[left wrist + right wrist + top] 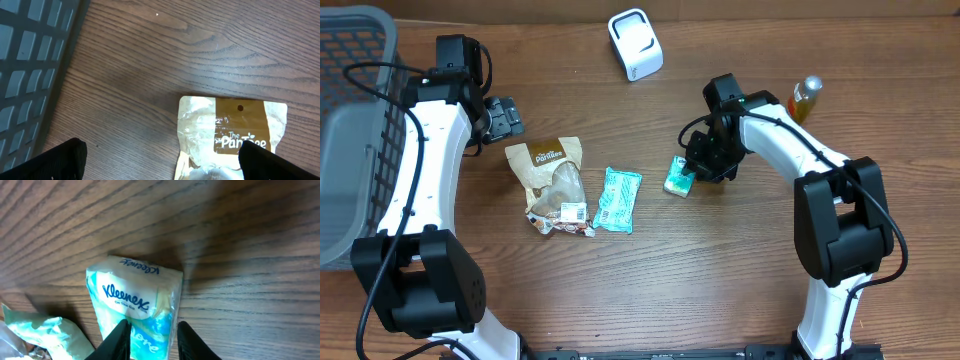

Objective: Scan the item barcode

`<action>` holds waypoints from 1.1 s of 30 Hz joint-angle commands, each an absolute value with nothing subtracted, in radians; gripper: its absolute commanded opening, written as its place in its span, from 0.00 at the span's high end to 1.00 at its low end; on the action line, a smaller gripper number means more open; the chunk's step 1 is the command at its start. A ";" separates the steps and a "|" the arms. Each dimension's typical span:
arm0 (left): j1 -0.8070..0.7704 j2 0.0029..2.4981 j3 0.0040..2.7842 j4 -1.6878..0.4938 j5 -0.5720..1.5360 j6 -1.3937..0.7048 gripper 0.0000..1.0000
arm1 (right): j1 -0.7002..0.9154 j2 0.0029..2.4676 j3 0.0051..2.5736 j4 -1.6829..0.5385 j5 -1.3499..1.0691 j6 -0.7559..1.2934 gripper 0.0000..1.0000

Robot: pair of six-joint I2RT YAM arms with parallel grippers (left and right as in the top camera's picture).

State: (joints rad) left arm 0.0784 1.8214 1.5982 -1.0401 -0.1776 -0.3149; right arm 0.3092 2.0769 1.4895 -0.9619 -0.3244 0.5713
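Currently at table's left edge: grey plastic lattice basket [360, 40]. Shows only its own grid walls and grey floor from overhead.

Left gripper [502, 117]: spread fully wide, grasping nothing. Hovers over top edge of brown-and-clear foil snack pouch [550, 165], just beside the basket. Reads "The Pan…" in white on the pouch's brown band [235, 137]; later letters cut off by a black finger [272, 162].

Right gripper [152, 342]: jaws drawn narrow, not yet closed on near end of small white-and-teal plastic-wrapped tissue pack [132, 297]. Has both fingers close to it, one at the pack's edge, the other over its face. Location of pack: on brown wooden table [720, 290], right of centre, near but apart from teal crinkled wrapper packet [618, 199]. Reads "Kleenex" in blue script across the white part.

Toward the far edge: white box-shaped barcode scanner [635, 43], well apart from the pack. Beside the right arm: small amber liquid bottle [805, 98]; label unreadable.
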 commanded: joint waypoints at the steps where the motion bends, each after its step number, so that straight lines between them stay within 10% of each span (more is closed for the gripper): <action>1: 0.072 1.805 1.606 -1.039 -0.190 -0.311 0.00 | 0.313 2.045 1.475 -0.958 -0.311 0.599 0.73; 33: 0.072 1.805 1.606 -1.039 -0.191 -0.311 0.00 | 0.312 2.044 1.317 -0.835 -0.204 0.681 0.83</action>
State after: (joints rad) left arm 0.0784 1.8214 1.5982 -1.0401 -0.1776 -0.3149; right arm 0.3145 2.0270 1.3525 -0.8307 -0.2821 0.6712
